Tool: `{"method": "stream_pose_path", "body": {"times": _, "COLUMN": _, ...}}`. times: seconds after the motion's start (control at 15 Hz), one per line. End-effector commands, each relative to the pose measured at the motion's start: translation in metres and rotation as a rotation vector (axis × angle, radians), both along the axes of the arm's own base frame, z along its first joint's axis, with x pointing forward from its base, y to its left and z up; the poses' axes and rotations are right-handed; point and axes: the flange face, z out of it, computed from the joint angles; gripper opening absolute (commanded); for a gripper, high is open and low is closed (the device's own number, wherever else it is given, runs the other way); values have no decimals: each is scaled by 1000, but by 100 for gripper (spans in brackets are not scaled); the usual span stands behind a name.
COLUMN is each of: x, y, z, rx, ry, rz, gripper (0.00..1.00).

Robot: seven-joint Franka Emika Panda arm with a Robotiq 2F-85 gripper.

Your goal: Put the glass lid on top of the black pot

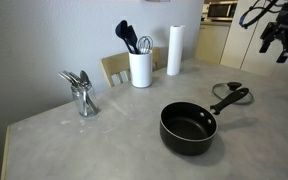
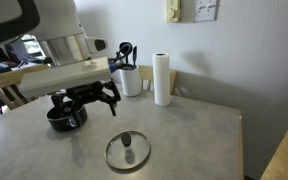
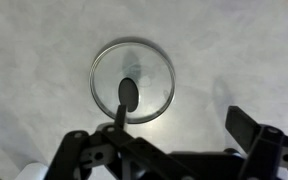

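The glass lid lies flat on the grey table, dark knob up. It also shows in both exterior views. The black pot stands open on the table, and its long handle reaches toward the lid. In an exterior view the pot is partly hidden behind my gripper. My gripper is open and empty. It hangs well above the table, with the lid below it and slightly off to one side of the jaws. It also shows in both exterior views.
A white utensil holder and a white paper towel roll stand at the table's back edge. A glass jar of metal cutlery is near one corner. A chair back rises behind the table.
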Motion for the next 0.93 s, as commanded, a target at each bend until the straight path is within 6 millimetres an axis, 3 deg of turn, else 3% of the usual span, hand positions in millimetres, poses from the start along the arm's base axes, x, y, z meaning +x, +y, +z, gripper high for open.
{"method": "stream_pose_path", "body": {"times": 0.0, "x": 6, "y": -6, "z": -10, "rx": 15, "ry": 7, "rz": -6, "gripper": 100}}
{"method": "stream_pose_path", "body": {"times": 0.27, "x": 22, "y": -17, "z": -34, "rx": 16, "ry": 38, "rz": -11, "gripper": 100}}
{"method": "stream_pose_path", "body": {"times": 0.4, "x": 26, "y": -14, "z": -38, "rx": 2, "ry": 30, "rz": -4, "gripper": 100}}
{"method": "stream_pose_path", "body": {"times": 0.87, "x": 53, "y": -4, "z": -82, "rx": 3, "ry": 64, "rz": 33, "gripper": 100}}
